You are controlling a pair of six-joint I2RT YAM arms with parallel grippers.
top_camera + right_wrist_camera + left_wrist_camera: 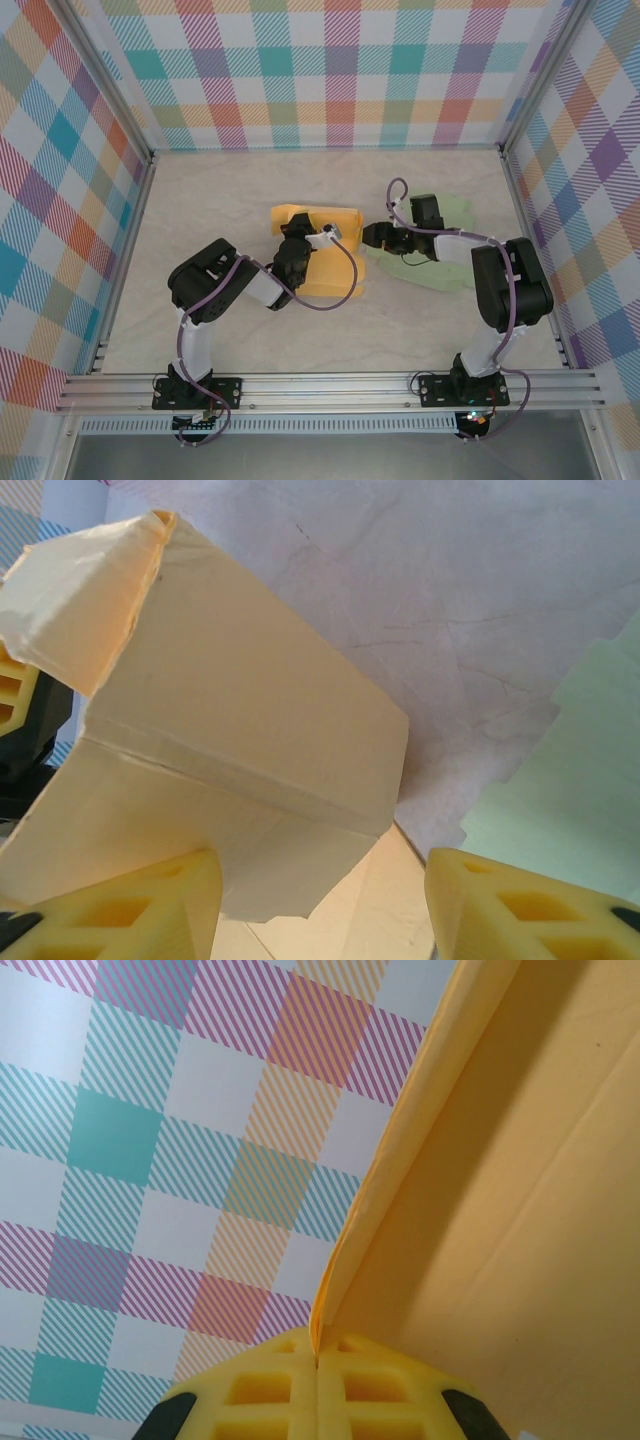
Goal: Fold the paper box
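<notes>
Farther from us, the left gripper (318,1400) has its jaws pressed together on a thin wall of the orange paper box (335,270), which sits mid-table, the pinch at its ten o'clock corner. We judge that a hard pull there could crease or tear the wall, or let it slip free. At the box's three o'clock the right gripper (320,900) stands with jaws spread, apparently touching nothing. Unheld, that flap could spring back, and the fingers might snag the green sheet (455,215) beyond. Underneath lies a pale marbled table (220,190), enclosed by plaid walls (330,70).
</notes>
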